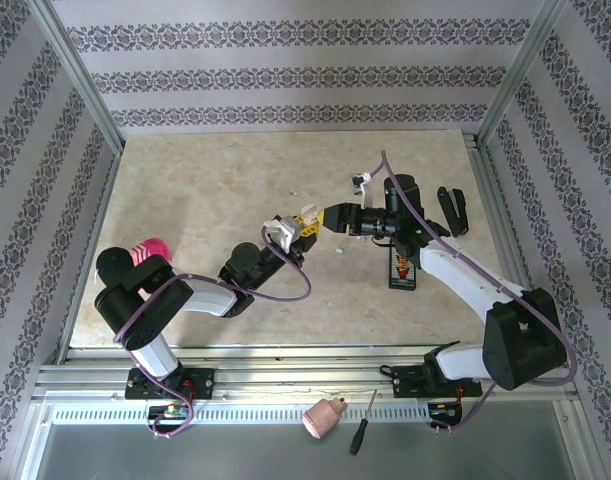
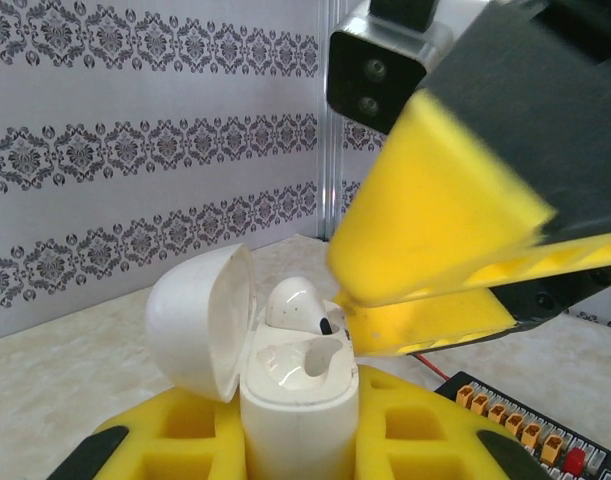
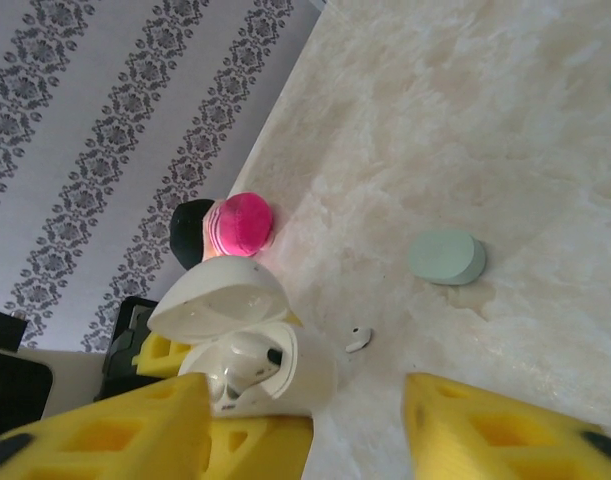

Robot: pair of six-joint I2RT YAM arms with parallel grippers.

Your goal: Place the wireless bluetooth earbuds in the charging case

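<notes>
The left tool (image 2: 295, 442) clamps the white case (image 2: 297, 405), its lid (image 2: 200, 320) open and one earbud (image 2: 293, 305) sitting in a slot. The right tool (image 3: 305, 422) stands wide just beside the case. Another earbud (image 3: 358, 340) lies on the tabletop (image 3: 465, 120) nearby.

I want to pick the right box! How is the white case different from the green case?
The white case is open, lid tipped back; the green case is shut. The white case is gripped in the left fingers; the green case lies flat on the table, untouched. The white case has an earbud in it; the green case's inside is hidden. Both are smooth and rounded.
</notes>
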